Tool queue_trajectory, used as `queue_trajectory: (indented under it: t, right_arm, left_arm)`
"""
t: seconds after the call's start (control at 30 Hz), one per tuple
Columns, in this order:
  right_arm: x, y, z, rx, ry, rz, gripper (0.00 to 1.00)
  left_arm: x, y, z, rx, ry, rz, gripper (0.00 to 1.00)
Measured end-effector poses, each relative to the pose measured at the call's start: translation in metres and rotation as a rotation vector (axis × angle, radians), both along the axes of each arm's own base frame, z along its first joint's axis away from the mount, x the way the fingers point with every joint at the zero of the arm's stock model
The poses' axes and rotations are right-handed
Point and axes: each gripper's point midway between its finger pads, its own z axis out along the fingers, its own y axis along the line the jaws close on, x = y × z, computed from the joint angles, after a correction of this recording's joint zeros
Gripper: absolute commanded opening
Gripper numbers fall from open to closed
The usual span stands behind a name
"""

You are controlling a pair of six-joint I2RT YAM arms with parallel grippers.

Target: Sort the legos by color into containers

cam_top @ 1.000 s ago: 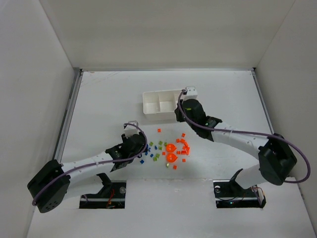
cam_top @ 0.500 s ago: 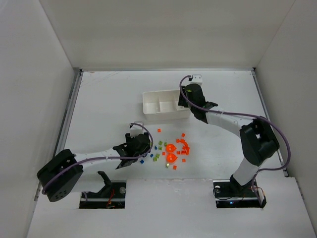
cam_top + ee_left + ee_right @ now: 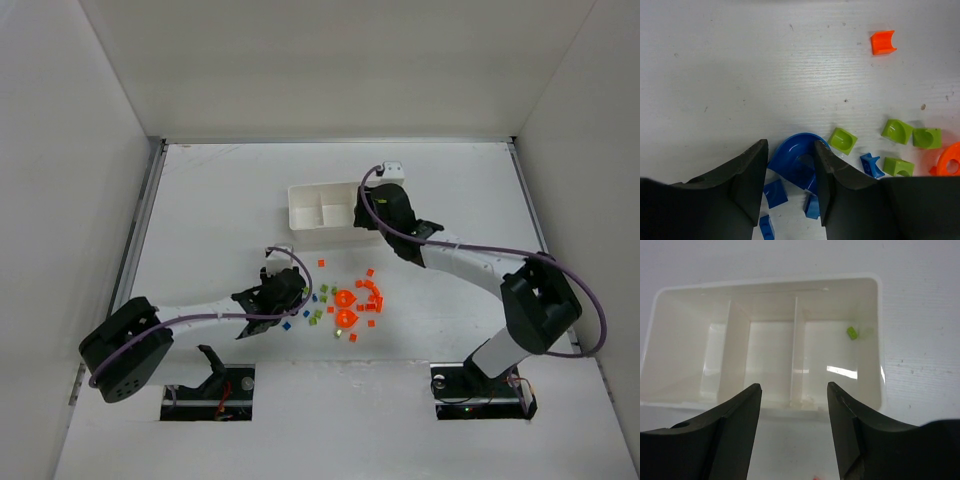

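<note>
— Well, starting with the surface: looking at what?
— Looking at a white table, faintly scuffed, sitting inside plain white walls closing off the top and both sides of the overhead frame.
— Finding the legos where?
— Lying scattered at the centre of the overhead frame, below the white tray. Seeing the left gripper reaching in at their left edge, fingers standing either side of a blue arch at the bottom centre of the left wrist frame. Touching or squeezing it: cannot tell.
— And hovering where, on the right?
— Hanging at the right end of the tray in the overhead frame, right gripper spread wide, holding nothing.
— Counting what?
— Counting, in the left wrist frame, four green bricks at the right, four small blue bricks low around the arch, one orange brick at the upper right, and part of a rounded orange piece at the right edge. Counting three compartments in the tray, with one green brick lying in the right one of the right wrist frame.
</note>
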Motion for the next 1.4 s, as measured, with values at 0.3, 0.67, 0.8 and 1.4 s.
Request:
queue_trajectory:
  t: [0.3,0.67,0.8,1.4]
  right_arm:
    - [-0.048,0.009,-0.018,-0.006,0.022,0.072,0.61]
    - [-0.074,0.015,-0.027,0.009,0.027,0.115,0.61]
    - [-0.08,0.01,-0.015,0.048,-0.003,0.113,0.61]
    - [-0.108,0.017,-0.046,0.053,0.05,0.163,0.64]
  left_arm:
    - [0.011,0.007,0.018,-0.058,-0.038,0.048,0.22]
    - [0.017,0.017,0.033,-0.107,-0.055,0.089,0.2]
    - [0.029,0.016,0.064,-0.171,-0.116,0.111,0.22]
    - [-0.025,-0.031,0.061,-0.141,0.0,-0.16,0.5]
